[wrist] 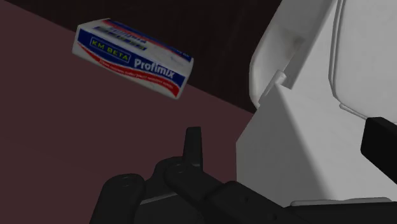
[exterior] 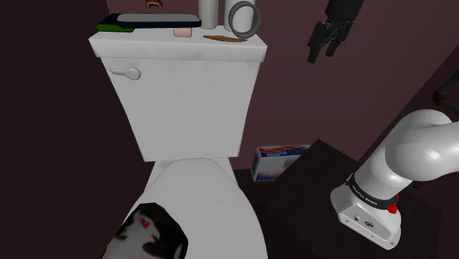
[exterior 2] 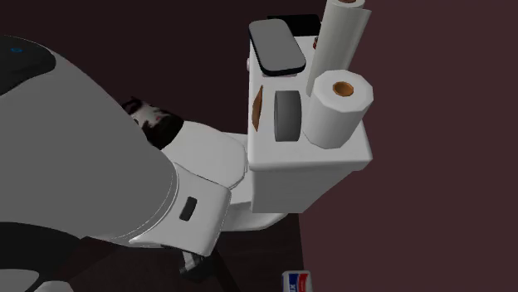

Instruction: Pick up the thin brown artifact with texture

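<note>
You've one thin brown artifact (exterior: 221, 38) at the tank lid's (exterior: 147, 45) front edge, two white rolls (exterior 2: 335, 116) at its corner; gripper (exterior: 322, 53) released, maroon walls (exterior: 44, 110) around.

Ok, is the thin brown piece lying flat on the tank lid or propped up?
Flat: the brown piece lies along the tank lid, low beside the upright grey ring.

A dark purple-brown wall (exterior: 51, 125) fills the back of the shoulder view. A white toilet tank (exterior: 184, 96) stands against it in the upper middle, with the white toilet lid (exterior: 198, 199) below it at the bottom. The light is dim.
</note>
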Controlling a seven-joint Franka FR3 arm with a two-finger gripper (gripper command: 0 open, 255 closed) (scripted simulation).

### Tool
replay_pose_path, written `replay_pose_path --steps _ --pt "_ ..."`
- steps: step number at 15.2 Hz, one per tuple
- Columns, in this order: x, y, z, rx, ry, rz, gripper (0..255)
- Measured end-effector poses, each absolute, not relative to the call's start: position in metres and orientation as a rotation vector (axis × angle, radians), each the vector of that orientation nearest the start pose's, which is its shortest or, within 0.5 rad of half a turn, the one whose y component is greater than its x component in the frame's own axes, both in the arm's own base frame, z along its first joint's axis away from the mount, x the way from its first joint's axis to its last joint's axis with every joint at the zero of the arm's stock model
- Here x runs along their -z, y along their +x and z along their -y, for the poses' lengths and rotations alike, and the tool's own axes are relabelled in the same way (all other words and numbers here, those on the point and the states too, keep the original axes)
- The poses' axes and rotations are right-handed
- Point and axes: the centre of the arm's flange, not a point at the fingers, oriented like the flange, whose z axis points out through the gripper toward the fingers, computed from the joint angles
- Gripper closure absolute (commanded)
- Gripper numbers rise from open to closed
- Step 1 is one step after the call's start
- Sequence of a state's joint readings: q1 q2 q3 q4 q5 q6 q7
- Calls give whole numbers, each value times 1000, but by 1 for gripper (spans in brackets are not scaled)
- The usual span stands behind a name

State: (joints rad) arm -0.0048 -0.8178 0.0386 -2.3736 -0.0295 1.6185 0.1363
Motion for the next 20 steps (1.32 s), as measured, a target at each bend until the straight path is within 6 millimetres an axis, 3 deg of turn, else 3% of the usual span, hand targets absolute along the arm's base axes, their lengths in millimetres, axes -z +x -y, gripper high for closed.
replay_pose_path --steps 3,11,20 --pt "-600 319 -14 99 -3198 -110 0" --pt "-624 415 -53 41 -3232 351 0" --pt "-638 509 -138 -27 -3179 900 0"
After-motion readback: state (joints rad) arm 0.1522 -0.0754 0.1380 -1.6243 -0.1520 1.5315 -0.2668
